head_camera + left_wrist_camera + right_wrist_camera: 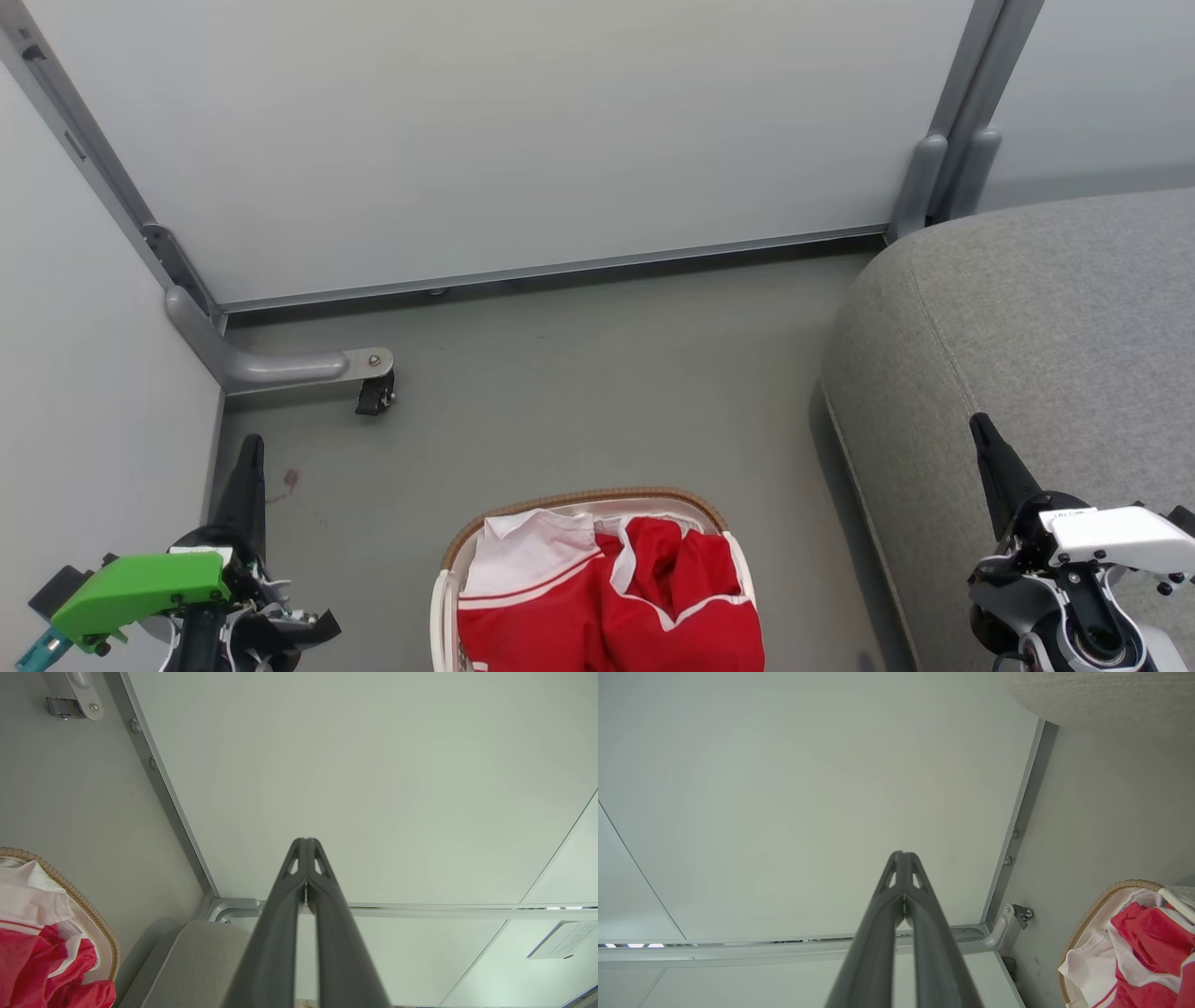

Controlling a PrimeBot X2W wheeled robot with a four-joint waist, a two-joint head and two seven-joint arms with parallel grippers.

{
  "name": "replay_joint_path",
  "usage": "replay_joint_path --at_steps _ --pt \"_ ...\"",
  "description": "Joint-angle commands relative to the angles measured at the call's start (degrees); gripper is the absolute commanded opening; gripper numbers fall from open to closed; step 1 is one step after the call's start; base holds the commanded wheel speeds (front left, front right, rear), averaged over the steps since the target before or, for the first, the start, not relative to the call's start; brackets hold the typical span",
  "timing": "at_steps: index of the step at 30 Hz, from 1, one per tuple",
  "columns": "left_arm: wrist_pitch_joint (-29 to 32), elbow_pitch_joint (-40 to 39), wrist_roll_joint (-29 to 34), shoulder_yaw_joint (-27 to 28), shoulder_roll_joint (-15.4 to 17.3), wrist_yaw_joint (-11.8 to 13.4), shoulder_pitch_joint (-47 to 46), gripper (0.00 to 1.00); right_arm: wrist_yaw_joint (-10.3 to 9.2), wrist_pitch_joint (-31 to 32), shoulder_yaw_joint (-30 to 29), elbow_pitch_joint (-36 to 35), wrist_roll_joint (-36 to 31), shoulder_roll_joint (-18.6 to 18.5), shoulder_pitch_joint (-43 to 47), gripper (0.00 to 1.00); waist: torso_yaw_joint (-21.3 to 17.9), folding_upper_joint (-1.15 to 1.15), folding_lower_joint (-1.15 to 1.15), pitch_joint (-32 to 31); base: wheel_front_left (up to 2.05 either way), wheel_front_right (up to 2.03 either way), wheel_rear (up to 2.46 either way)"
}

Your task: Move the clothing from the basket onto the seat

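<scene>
The basket [586, 498], white with a brown woven rim, sits on the floor at the bottom centre of the head view. Bright red clothing [653, 597] with white bands fills it, a white part lying at its left. The grey seat [1046, 336] fills the right side. My left gripper [250, 450] is shut at the lower left, left of the basket, holding nothing. My right gripper [980, 429] is shut over the seat's front edge, also with nothing in it. The left wrist view shows the clothing [28, 956] and basket rim [79, 900]; the right wrist view shows the same clothing [1148, 938] and rim [1097, 905].
White partition panels [504, 131] on grey metal frames close off the back and left. A frame foot with a black caster [375, 397] juts onto the grey floor [597, 392] left of the basket. A small reddish stain [290, 479] marks the floor.
</scene>
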Motion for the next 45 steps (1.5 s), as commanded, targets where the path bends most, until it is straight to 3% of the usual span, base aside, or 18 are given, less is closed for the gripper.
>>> replay_joint_path --at_steps 1,29,30,40,45 --pt "0.15 -0.06 -0.16 0.09 0.34 -0.26 -0.57 0.00 -0.01 0.16 -0.06 -0.17 0.19 -0.35 0.63 0.00 0.00 0.00 0.00 0.00 0.00 0.00 0.00" --pt "0.15 -0.03 -0.16 0.09 0.34 -0.26 -0.57 0.00 -0.02 0.15 -0.06 -0.17 0.19 -0.35 0.64 0.00 0.00 0.00 0.00 0.00 0.00 0.00 0.00" --pt "-0.02 0.00 0.00 0.01 0.00 0.00 0.00 1.00 0.00 -0.01 0.00 -0.01 -0.01 0.00 -0.01 1.00 0.00 0.00 0.00 0.00 0.00 0.00 0.00" --pt "-1.72 3.12 1.44 -1.01 -0.23 -0.01 0.81 1.00 -0.02 -1.34 1.01 1.63 -1.27 0.04 0.45 1.00 -0.03 0.00 0.00 0.10 0.00 0.00 0.00" --pt "-3.15 3.86 6.37 -1.38 0.12 -0.02 0.22 1.00 -0.02 -3.09 2.79 2.14 -4.47 -1.34 -0.28 1.00 -0.16 0.00 0.00 0.24 0.00 0.00 0.00"
